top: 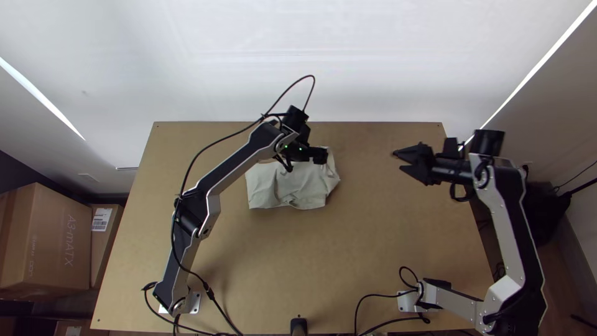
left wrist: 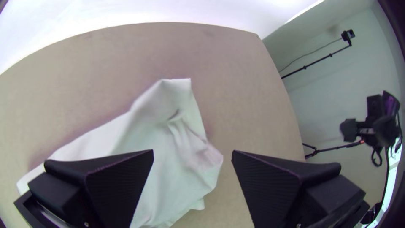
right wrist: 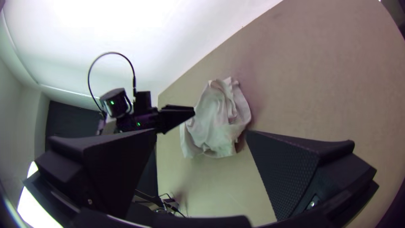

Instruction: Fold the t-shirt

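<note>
Your t-shirt (top: pixel 289 186): rumpled, compact, near centre of frame on worktop (top: pixel 373 261). Your left tool (top: pixel 322 155): over shirt's upper right part, fingers wide apart, holding nothing. Your right tool (top: pixel 399 160): farther right, also wide apart, holding nothing.

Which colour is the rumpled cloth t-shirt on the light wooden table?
The rumpled cloth t-shirt is pale beige; the top view shows it best.
</note>
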Robot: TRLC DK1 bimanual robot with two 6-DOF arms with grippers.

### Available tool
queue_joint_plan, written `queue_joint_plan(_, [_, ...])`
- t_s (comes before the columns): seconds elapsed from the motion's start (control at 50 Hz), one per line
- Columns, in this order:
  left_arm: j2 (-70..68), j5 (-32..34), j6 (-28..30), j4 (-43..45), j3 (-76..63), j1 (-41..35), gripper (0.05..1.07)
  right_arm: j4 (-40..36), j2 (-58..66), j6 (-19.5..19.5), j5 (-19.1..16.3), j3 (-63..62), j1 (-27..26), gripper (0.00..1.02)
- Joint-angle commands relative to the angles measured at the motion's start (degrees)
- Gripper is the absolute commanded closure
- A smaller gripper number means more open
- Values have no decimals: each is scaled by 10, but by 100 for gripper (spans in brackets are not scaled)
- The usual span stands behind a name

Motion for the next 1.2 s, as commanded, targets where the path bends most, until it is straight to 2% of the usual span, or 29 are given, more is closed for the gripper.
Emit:
queue_joint_plan(0.0, [-57, 0, 2, -23, 11, 44, 10, 20, 45, -24, 10, -31, 55, 4])
queue_joint_plan(0.16, [-128, 0, 24, -64, 9, 121, 10, 73, 139, -34, 8, -23, 128, 4])
queue_joint_plan(0.34, [-210, -1, 42, -89, 12, 221, 9, 128, 256, -36, 9, 27, 177, 4])
queue_joint_plan(0.56, [-292, 0, 59, -130, 10, 333, 10, 146, 378, -61, 9, 110, 191, 4])
queue_joint_plan(0.92, [-387, -8, 65, -153, 9, 452, 10, 155, 483, -63, 10, 184, 193, 4])
queue_joint_plan(1.18, [-424, -7, 85, -183, 8, 509, 10, 155, 522, -59, 11, 207, 254, 4])
